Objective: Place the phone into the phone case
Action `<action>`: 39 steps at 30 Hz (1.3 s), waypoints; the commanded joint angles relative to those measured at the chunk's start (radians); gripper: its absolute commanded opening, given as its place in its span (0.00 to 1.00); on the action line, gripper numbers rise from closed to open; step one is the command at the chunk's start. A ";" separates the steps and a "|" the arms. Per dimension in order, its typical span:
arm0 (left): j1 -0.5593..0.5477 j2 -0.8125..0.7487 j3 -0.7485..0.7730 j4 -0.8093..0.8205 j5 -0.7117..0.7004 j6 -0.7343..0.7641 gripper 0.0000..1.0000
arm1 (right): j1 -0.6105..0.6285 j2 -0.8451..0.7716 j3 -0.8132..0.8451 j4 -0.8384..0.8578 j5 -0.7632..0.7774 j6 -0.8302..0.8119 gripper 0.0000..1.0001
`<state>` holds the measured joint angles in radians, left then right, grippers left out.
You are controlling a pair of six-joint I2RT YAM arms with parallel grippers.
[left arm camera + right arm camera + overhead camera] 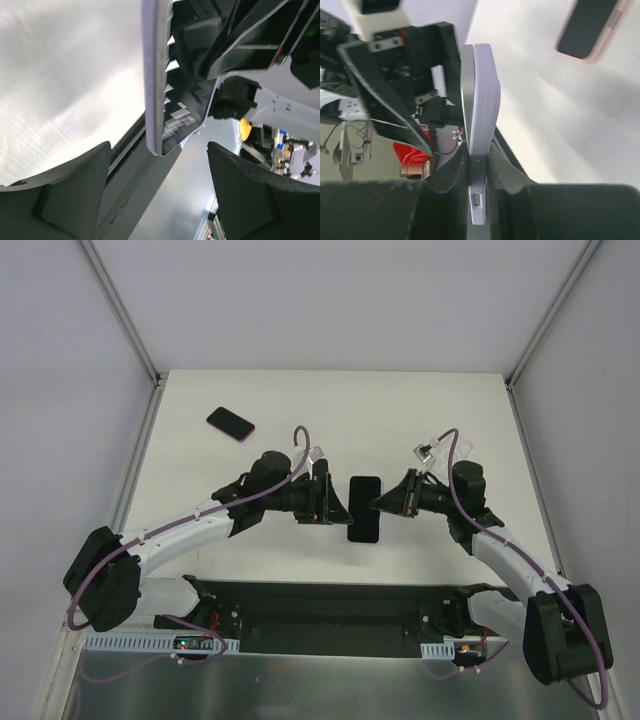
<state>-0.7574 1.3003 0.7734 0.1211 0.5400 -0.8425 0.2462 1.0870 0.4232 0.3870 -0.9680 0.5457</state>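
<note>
Overhead view, read left to right. At about ten o'clock on the table (300, 400) lies a pink-rimmed handset (230, 423), flat and screen up, well apart from both arms; at nine o'clock of the work stands the left gripper (328, 498), fingers spread wide and touching nothing, with one corner of the piece showing in the gap between them in its wrist view; at the centre is the phone (364, 508), dark face up, its silver flank lying against the lavender phone case (486, 95); whether every corner is seated under the lip cannot be told from here; at three o'clock the right gripper (391, 503) is clamped across the thickness of phone and case together, at one long edge; at about one o'clock, beside that arm's wrist, rests a clear item (447, 448), too small to name.

Handling, as a judgement: the phone is rigid, dense for its size, glass-faced and slick, so a pinch at one edge may let it pivot; the case looks soft, its rim likely to flex under load; the safer hold spans both long edges near mid-length, clear of the side button (476, 200), with the corners pressed in one by one.
</note>
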 commanded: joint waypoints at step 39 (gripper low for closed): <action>-0.005 -0.234 -0.209 0.295 0.216 -0.010 0.00 | 0.194 -0.096 0.216 0.099 -0.026 0.125 0.18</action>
<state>-0.7582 1.1000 0.5419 0.4801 0.7731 -0.9051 0.4339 0.9970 0.5385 0.4313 -0.9604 0.7090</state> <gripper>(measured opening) 0.066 0.266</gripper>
